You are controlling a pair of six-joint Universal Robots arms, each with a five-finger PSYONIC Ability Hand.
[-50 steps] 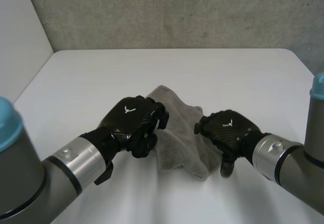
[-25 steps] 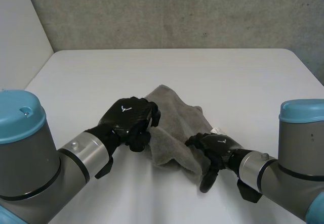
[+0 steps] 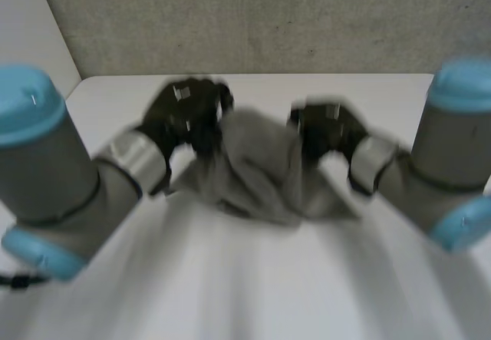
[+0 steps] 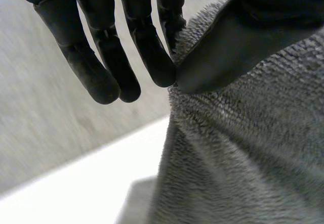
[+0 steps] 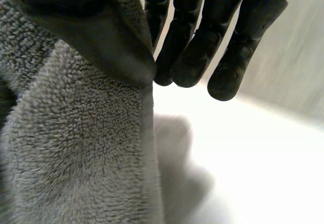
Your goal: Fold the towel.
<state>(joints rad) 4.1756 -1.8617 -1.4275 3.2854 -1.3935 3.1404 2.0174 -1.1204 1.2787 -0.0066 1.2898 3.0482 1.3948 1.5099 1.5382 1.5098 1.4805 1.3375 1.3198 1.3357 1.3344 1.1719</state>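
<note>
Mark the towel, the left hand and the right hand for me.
towel (image 3: 257,170): head view, middle of the cloth.
left hand (image 4: 230,52): left wrist view, thumb pinching the towel's edge against the fingers.
right hand (image 5: 101,37): right wrist view, thumb pinching the towel's edge against the fingers.

- Grey terry towel: in the head view its top edge is tucked behind both hands. Corners and fold lines cannot be made out.
- Black left hand: palm cut off in its wrist view. The pinched strip of towel is hidden between thumb and fingers.
- Black right hand: likewise, palm cut off and pinched strip hidden.
- White tabletop: partly hidden behind the towel, near edge cut off.
</note>
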